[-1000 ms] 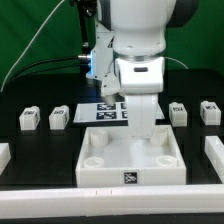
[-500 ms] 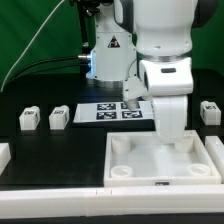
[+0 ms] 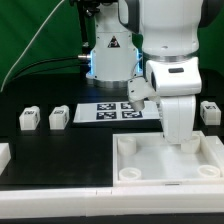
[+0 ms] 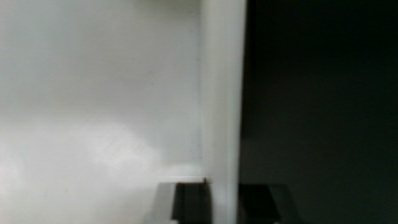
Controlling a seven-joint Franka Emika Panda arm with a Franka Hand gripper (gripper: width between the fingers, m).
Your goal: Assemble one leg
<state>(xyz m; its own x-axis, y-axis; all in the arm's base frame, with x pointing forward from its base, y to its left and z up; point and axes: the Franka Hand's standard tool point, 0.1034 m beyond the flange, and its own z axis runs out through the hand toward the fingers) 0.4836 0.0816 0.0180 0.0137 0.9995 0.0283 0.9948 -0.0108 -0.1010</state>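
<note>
Our gripper (image 4: 226, 203) clamps the tray (image 3: 160, 160) wall, lower right; the leg (image 3: 59, 116) at centre-left lies loose, so we've fitted nothing yet

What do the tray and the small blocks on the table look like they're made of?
Tray: probably moulded or printed white plastic with a matte finish, judging by its even colour, thick walls and rounded corner sockets. Small blocks: seemingly the same matte white plastic, each with a black-and-white tag that is likely a paper sticker. The pictures cannot confirm the exact material.
</note>
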